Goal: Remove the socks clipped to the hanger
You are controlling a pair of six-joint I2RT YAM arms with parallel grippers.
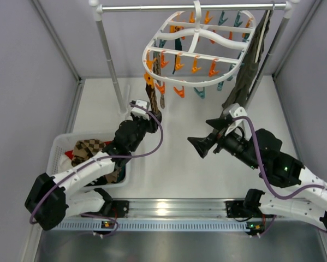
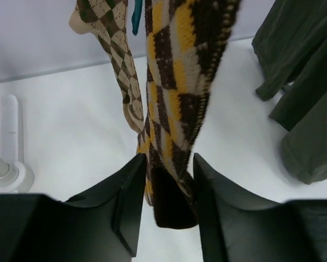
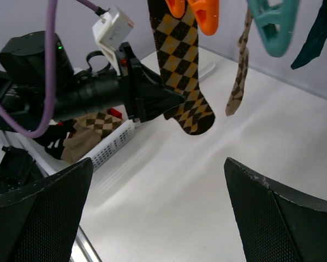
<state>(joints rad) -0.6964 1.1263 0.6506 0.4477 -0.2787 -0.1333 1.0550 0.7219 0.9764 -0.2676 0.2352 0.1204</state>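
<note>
The socks (image 2: 174, 103) are seen as coarse knitted cloth. The hanger (image 1: 198, 41) is made of glossy white plastic. The counter (image 1: 179, 164) is finished smooth and matt.
</note>
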